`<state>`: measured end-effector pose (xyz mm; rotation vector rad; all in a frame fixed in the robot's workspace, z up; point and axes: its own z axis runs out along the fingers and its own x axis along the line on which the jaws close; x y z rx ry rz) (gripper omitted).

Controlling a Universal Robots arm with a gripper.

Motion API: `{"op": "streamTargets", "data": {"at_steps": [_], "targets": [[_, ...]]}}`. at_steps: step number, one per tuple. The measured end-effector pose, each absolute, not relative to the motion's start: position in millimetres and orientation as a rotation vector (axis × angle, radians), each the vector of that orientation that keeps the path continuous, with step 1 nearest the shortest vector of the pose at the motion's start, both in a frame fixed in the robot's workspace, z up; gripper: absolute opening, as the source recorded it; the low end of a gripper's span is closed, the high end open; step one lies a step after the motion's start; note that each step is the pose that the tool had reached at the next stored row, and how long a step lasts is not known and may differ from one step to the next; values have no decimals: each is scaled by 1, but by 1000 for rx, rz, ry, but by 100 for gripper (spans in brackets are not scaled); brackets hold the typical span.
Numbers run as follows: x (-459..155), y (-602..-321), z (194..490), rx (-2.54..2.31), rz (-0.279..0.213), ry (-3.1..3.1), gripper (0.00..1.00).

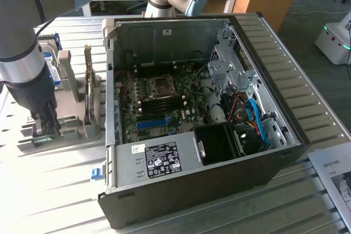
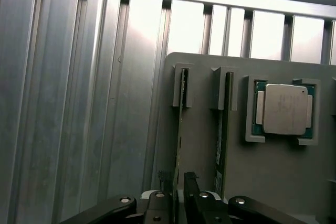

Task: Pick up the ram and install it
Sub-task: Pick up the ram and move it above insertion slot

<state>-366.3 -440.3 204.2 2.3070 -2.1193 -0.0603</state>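
Closely, pincer (image 2: 178,181) astride ram (image 2: 181,114), twin stick (image 2: 226,121), processor (image 2: 283,109) beside

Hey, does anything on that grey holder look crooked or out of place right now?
Nothing stands out. The memory stick at the hand and its twin stand straight in slots of the grey holder; the processor chip sits square in its pocket.

Robot arm (image 1: 24,75) at the exterior view's left, gripper (image 1: 48,129) lowered onto the grey holder (image 1: 88,127) on the slatted table (image 1: 49,190), just beside the open computer case (image 1: 219,184) with its motherboard (image 1: 159,110) exposed.
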Motion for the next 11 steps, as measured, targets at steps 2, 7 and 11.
{"op": "streamTargets", "data": {"at_steps": [2,7,11], "targets": [[-366,-440,203,2307,-60,-2119,24],[-366,-440,202,2307,-60,-2119,24],[-366,-440,202,2307,-60,-2119,24]]}}
